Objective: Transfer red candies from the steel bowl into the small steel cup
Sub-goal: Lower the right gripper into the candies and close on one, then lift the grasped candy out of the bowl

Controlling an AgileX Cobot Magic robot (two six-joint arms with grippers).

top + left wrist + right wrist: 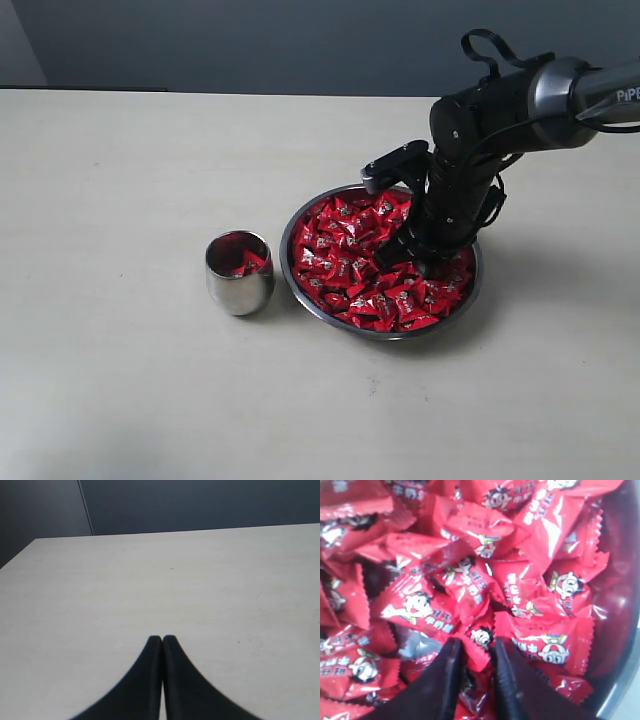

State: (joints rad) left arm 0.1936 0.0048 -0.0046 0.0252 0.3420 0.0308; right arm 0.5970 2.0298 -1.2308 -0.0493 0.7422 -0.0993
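The steel bowl [286,250], right of centre, is heaped with red candies [345,250]. My right gripper [420,262] points down into the bowl's right half. In the right wrist view its gripper [476,642] has its two black fingers closed against a red candy [481,636] on top of the pile, beside the bowl's wall [620,605]. The small steel cup [238,285] stands upright just left of the bowl, with a few red candies [246,262] inside. My left gripper [162,639] is shut and empty above bare table; the exterior view does not show it.
The pale table [120,180] stretches left of and in front of the cup. The right arm [520,100] reaches in from the upper right over the bowl's far rim. A dark wall [250,40] runs behind the table.
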